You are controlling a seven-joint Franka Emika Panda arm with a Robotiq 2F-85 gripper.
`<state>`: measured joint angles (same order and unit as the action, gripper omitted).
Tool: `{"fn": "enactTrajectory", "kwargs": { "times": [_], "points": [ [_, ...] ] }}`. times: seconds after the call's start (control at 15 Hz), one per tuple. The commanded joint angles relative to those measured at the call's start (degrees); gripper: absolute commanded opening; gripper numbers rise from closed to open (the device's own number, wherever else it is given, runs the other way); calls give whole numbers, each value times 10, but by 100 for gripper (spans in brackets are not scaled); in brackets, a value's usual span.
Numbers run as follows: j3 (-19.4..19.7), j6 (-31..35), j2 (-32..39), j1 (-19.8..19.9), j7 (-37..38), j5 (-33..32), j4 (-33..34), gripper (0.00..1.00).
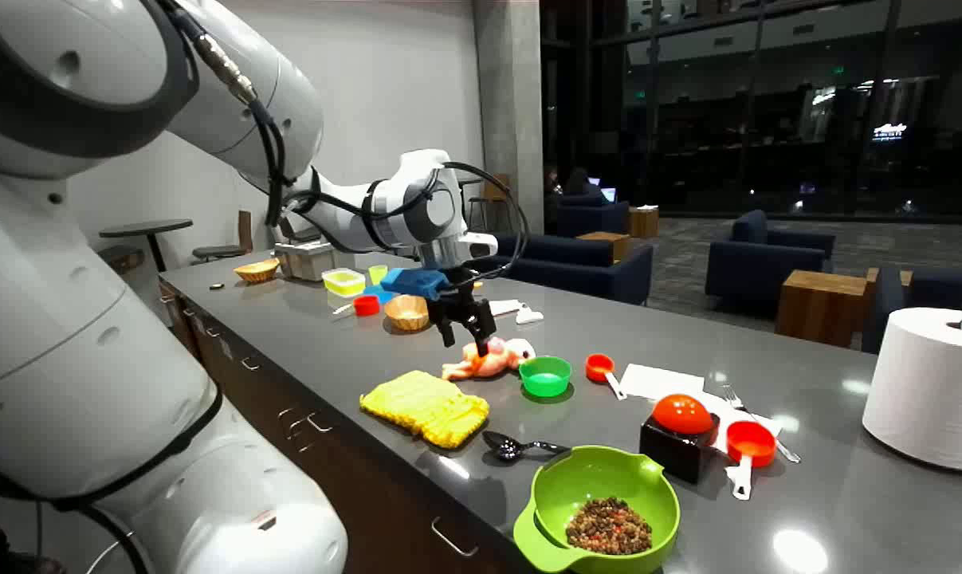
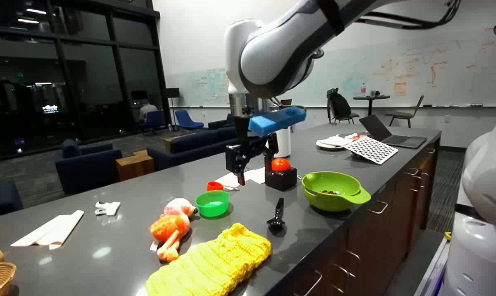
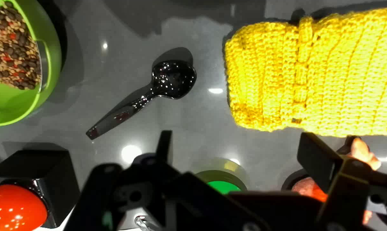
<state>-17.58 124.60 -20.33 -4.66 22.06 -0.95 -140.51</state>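
The black two-fingered gripper [image 3: 238, 145] is held with fingers spread wide, and a round green plastic bowl [image 3: 223, 186], seemingly untouched, is partly hidden behind it at the wrist view's lower centre.

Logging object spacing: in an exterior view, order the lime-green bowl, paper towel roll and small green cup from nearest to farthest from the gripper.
From the gripper, in an exterior view:
1. Small green cup, just lower right.
2. Lime-green bowl, at the picture's bottom edge.
3. Paper towel roll, at the far right.
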Motion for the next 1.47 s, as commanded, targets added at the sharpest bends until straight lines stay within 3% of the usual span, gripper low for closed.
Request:
{"fn": "enactTrajectory", "kwargs": {
  "times": [0.0,0.93,1.4],
  "points": [
    [11,-1,1,-11,3,-5,1,100],
    [11,-1,1,-11,3,-5,1,100],
    [41,-2,-29,11,28,-13,-21,100]
  ]
}}
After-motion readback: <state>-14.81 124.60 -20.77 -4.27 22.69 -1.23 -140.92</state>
